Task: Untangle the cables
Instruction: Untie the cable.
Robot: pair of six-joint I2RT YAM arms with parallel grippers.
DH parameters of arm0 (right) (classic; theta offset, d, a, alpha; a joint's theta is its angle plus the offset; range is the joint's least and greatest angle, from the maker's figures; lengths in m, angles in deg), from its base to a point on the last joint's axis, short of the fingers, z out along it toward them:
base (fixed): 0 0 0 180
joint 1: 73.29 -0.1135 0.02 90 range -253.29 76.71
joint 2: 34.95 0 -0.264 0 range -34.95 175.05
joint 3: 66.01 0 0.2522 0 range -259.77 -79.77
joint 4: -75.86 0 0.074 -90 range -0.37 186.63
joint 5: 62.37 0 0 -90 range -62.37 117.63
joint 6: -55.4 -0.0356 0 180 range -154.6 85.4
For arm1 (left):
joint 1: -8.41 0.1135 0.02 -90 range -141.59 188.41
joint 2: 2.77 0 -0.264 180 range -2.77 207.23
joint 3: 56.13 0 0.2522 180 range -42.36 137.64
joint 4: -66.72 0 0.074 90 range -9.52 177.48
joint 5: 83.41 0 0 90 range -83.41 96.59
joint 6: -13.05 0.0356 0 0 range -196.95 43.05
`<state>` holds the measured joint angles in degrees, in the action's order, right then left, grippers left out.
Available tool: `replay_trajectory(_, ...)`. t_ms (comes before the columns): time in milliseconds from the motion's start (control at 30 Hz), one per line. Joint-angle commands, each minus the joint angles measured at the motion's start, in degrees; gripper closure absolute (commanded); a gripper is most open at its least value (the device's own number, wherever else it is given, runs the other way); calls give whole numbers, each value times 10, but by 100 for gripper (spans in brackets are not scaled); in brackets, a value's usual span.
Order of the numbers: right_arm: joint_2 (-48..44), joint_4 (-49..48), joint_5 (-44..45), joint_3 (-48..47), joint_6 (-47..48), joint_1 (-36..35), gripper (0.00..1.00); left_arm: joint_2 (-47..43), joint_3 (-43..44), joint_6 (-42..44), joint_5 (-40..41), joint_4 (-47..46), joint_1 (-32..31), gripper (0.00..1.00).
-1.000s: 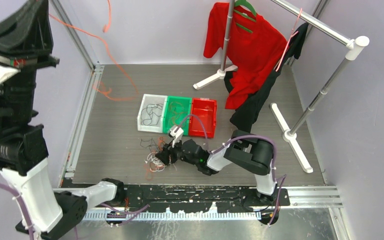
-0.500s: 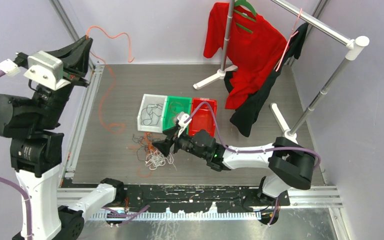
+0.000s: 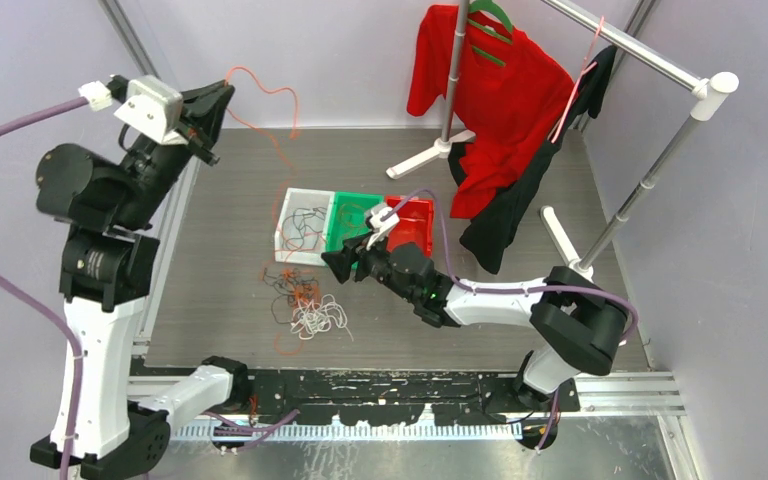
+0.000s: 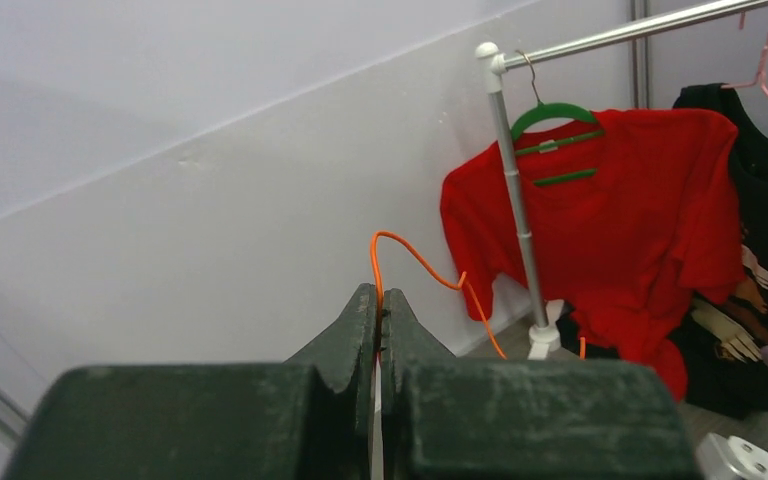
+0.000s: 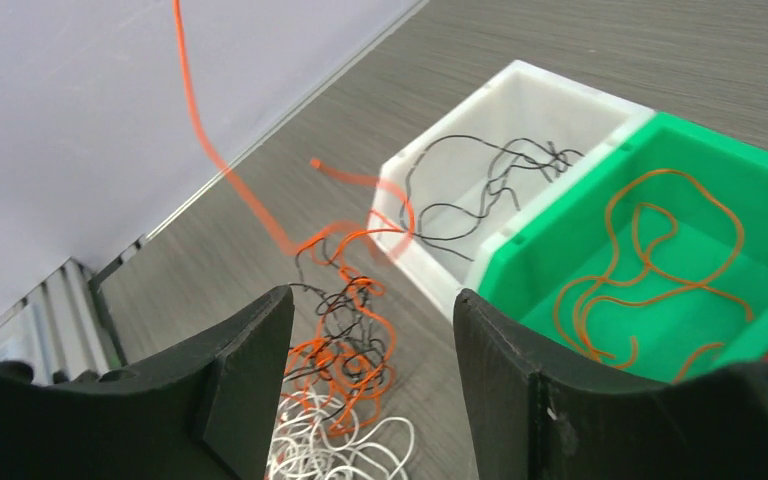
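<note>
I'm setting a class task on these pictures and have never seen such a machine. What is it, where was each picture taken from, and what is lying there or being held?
These are two robot arms bolted at the near edge of a grey table. The wide picture comes from a fixed camera above and behind them. The other two come from a small camera on each wrist, looking past that arm's own fingers.

The left fingers, raised high, are shut on an orange cable. It trails down to a tangle of orange, black and white cables on the table. The right fingers are open and empty, beside the tangle.

Close by are a white bin holding black cable, a green bin holding orange cable, and a red bin. A red shirt hangs behind.
</note>
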<state>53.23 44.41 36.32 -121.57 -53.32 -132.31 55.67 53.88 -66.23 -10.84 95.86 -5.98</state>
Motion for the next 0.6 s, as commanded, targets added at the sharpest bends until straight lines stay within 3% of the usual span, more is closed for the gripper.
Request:
replay_trajectory(0, 9, -53, 23, -27, -18, 13, 35, 21, -9, -43, -18, -18, 1, 100)
replay_trajectory(567, 1, -34, 37, 13, -12, 27, 35, 82, -49, 3, 6, -87, 1, 100)
